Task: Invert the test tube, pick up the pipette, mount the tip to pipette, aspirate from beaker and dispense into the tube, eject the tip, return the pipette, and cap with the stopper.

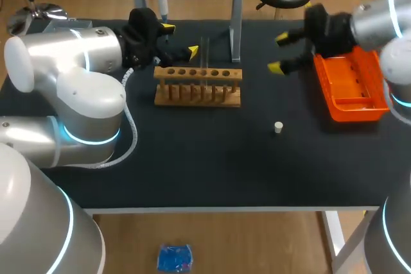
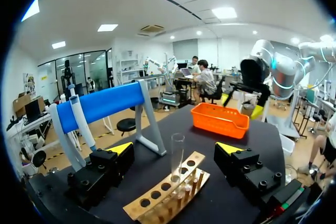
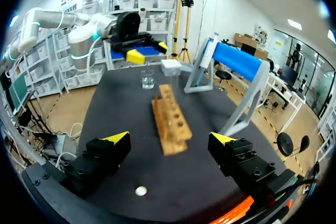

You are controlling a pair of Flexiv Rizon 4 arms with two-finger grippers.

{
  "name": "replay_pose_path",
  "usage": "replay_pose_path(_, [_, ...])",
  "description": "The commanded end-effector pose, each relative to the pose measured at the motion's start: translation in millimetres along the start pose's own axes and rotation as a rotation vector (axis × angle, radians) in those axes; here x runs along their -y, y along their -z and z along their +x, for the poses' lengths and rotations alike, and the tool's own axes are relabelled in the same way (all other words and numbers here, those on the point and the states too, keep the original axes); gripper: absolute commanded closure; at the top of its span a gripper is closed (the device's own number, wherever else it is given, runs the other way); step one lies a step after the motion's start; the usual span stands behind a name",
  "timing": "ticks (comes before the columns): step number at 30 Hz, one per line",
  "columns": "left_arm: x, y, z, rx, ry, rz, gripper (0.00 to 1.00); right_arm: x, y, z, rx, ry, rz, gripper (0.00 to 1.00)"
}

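Left fingers [image 1: 192, 51] spread wide just short of the upright test tube [image 1: 205, 56] in the wooden rack [image 1: 198, 89] at upper middle, right fingers [image 1: 275, 67] spread beside the orange tray [image 1: 353, 97], white stopper [image 1: 279, 127] on the tabletop [image 1: 212, 165] right of centre.

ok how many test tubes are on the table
1: a clear test tube stands upright in the wooden rack, ahead of the left gripper. No others show.

The left gripper [image 1: 180, 40] hovered near 11 o'clock, fingers spread (yellow tips well apart); the right gripper [image 1: 280, 52], near 2 o'clock, gaped likewise.
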State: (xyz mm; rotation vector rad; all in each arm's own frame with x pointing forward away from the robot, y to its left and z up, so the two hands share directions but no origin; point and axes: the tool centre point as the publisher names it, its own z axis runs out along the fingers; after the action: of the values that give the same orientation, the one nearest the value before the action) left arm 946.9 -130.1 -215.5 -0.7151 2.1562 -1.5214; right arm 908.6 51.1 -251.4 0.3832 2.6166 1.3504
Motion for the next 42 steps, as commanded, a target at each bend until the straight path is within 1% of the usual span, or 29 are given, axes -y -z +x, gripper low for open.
replay_pose_path(1, [0.2,0,-0.3,-0.001,0.000,-0.002,0.00,28,32,34,0.001,-0.027,-0.034,0.00])
replay_pose_path(2, [0.2,0,-0.3,-0.001,0.000,-0.002,0.00,32,32,38,0.006,-0.017,-0.023,0.00])
replay_pose_path(4, [0.2,0,-0.3,-0.001,0.000,-0.002,0.00,40,31,47,-0.022,0.004,-0.010,0.00])
replay_pose_path(5, [0.2,0,-0.3,-0.001,0.000,-0.002,0.00,43,31,48,-0.014,0.010,-0.005,0.00])
replay_pose_path(27, [0.2,0,-0.3,-0.001,0.000,-0.002,0.00,43,31,48,-0.014,0.010,-0.005,0.00])
replay_pose_path(28, [0.2,0,-0.3,-0.001,0.000,-0.002,0.00,45,27,47,-0.015,0.005,0.003,0.00])
replay_pose_path(33, [0.2,0,-0.3,-0.001,0.000,-0.002,0.00,55,15,49,-0.040,-0.029,-0.010,0.00])
replay_pose_path(42, [0.2,0,-0.3,-0.001,0.000,-0.002,0.00,79,-6,53,-0.053,-0.043,-0.001,0.00])
